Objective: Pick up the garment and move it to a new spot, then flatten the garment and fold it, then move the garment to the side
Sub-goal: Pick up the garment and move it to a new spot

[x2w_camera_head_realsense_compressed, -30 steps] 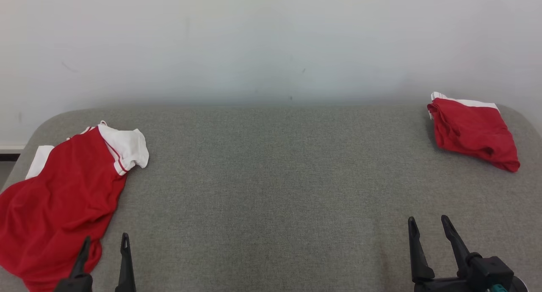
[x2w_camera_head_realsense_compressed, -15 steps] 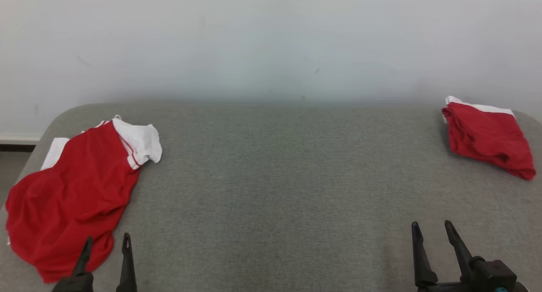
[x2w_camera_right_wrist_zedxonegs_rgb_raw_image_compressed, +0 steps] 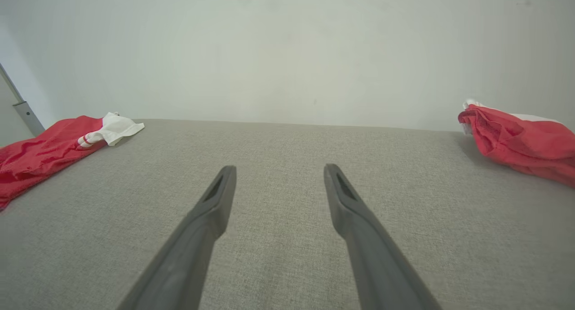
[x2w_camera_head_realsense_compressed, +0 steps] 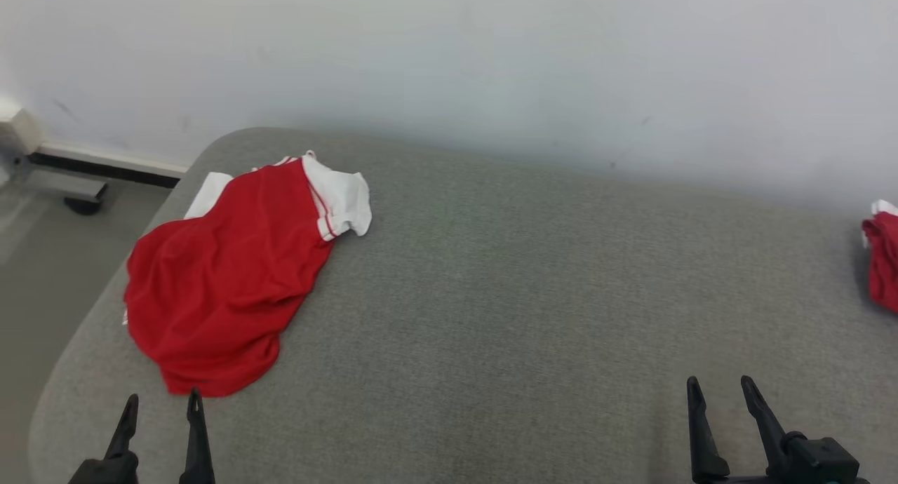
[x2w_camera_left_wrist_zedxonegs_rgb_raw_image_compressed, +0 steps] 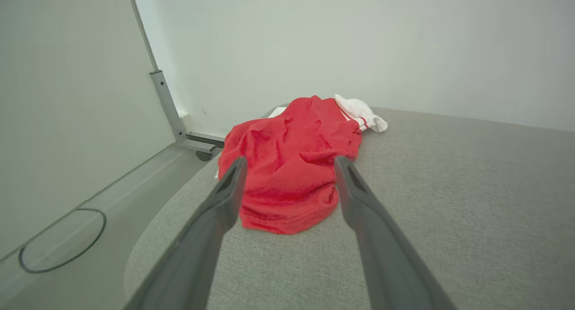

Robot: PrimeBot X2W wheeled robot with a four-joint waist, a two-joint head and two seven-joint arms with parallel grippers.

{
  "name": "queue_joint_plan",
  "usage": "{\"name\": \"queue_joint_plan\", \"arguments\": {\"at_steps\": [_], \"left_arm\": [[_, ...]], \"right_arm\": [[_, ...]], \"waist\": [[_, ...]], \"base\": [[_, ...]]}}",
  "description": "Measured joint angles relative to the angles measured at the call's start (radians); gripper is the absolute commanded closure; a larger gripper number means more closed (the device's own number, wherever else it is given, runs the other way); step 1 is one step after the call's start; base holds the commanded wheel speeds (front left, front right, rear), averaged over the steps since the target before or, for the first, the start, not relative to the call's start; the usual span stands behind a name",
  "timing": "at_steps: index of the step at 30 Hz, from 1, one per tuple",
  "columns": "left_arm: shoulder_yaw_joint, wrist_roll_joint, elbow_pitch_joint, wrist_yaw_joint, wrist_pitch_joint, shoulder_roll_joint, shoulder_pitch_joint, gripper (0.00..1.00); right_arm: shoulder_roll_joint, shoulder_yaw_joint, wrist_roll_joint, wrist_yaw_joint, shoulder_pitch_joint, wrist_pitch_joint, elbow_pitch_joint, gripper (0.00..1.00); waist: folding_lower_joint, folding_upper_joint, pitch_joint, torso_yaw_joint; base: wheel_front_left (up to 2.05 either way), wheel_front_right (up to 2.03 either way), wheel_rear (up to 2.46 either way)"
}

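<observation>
Nearest, at the lower left: left end effector [x2w_camera_head_realsense_compressed: 163,398], jaws spread wide, holding nothing, tips just short of the near hem of the red garment [x2w_camera_head_realsense_compressed: 217,280]. At the lower right: right end effector [x2w_camera_head_realsense_compressed: 720,380], spread wide and empty too, above bare grey desk [x2w_camera_head_realsense_compressed: 526,294], well apart from any cloth. Judging from this, first step in hand: the approach for the pick-up, nothing lifted yet. For the next move, probably: bring the left end effector forward and down onto the crumpled near hem, pinch a raised fold rather than flat cloth, then lift and carry toward the free middle of the desk. Garment itself: crumpled on the left part of the desk, near its rounded edge, white striped sleeve [x2w_camera_head_realsense_compressed: 344,203] at the far end. Path to the hem: free. As a guess, one risk: pushing the thin cloth over the edge toward the floor [x2w_camera_head_realsense_compressed: 42,259]. Farther right, at the far side of the desk: second red and white garment [x2w_camera_head_realsense_compressed: 882,266], in a compact bundle, well apart, not in the way. Beyond all: plain pale wall [x2w_camera_head_realsense_compressed: 491,63].
</observation>
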Motion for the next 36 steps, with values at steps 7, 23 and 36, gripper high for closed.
{"name": "queue_joint_plan", "arguments": {"at_steps": [7, 23, 36], "left_arm": [[0.011, -0.013, 0.006, 0.011, -0.014, 0.0, 0.008, 0.0], [0.046, -0.043, -0.018, 0.055, -0.04, -0.003, 0.036, 0.0], [0.059, -0.069, -0.011, 0.058, -0.058, 0.003, 0.006, 0.0]], "right_arm": [[0.0, 0.0, -0.006, 0.0, -0.006, 0.001, 0.002, 0.0], [0.0, 0.024, -0.018, 0.0, -0.04, 0.016, 0.011, 0.0], [0.0, 0.014, -0.028, 0.0, -0.042, 0.014, 0.0, 0.0]], "waist": [[0.0001, 0.0, 0.009, 0.109], [0.0001, 0.0001, 0.037, 0.232], [0.0001, 0.0001, 0.044, 0.218]], "base": [[0.0, 0.0, 0.0], [0.0, 0.0, 0.0], [0.0, 0.0, 0.0]]}}
